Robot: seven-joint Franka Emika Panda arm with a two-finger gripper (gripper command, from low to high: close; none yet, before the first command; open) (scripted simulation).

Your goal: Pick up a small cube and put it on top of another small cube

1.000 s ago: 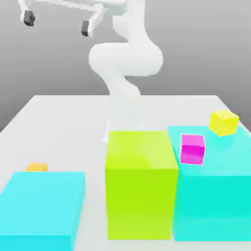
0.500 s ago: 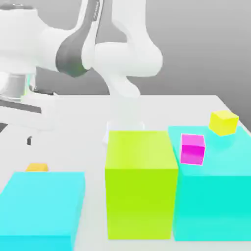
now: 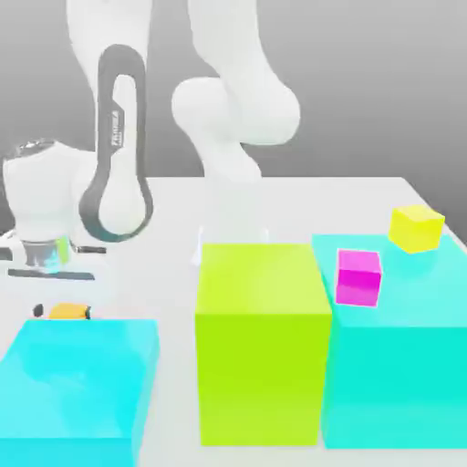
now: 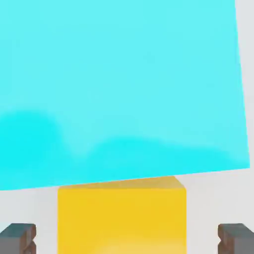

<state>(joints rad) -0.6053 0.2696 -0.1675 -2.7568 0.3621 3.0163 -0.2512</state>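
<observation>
At eight o'clock in the exterior view, your small, plain orange cube [image 3: 69, 312] sits between the gripper's [image 4: 127, 239] parted fingers.

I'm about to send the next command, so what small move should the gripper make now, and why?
Probably close the fingers gently, without shifting sideways. In the hand view the orange cube sits between the open fingertips of the gripper, with a gap on each side, and the exterior view shows a fingertip at either side of it, beyond the cyan block.
</observation>
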